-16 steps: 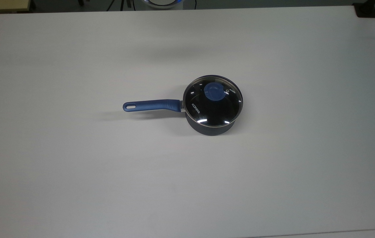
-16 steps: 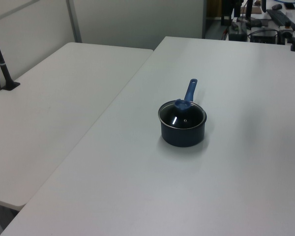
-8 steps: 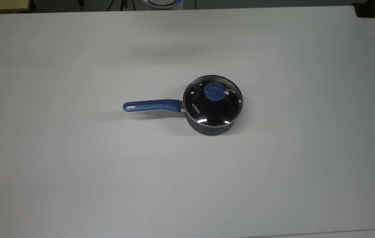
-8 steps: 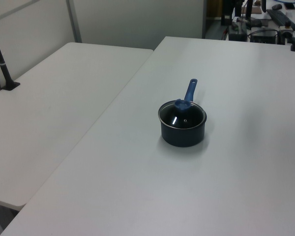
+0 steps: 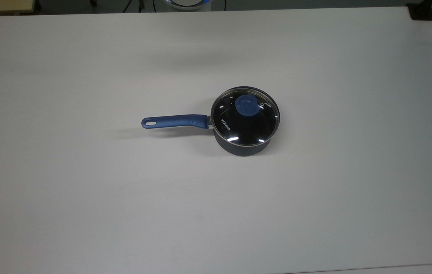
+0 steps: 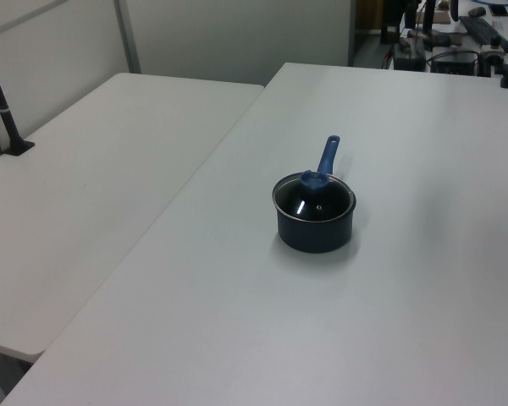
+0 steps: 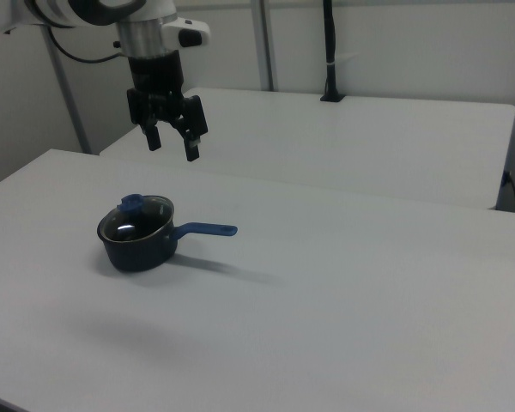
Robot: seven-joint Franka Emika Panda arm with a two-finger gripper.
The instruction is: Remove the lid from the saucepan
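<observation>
Right view, one saucepan (image 7: pixel 136 242), one lid (image 7: pixel 137 216) on it; gripper (image 7: pixel 172 146) above, jaws apart, empty

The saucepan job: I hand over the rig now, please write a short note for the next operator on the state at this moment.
Gripper: open, empty, in the air above the saucepan in the right view, touching nothing.
Saucepan: upright on the white table, handle pointing to the top view's left.
Lid: seated on the saucepan, blue knob free.
Done: nothing yet; lid not lifted.
Left: lower the gripper onto the knob, close, lift the lid off and set it on the table.
</observation>
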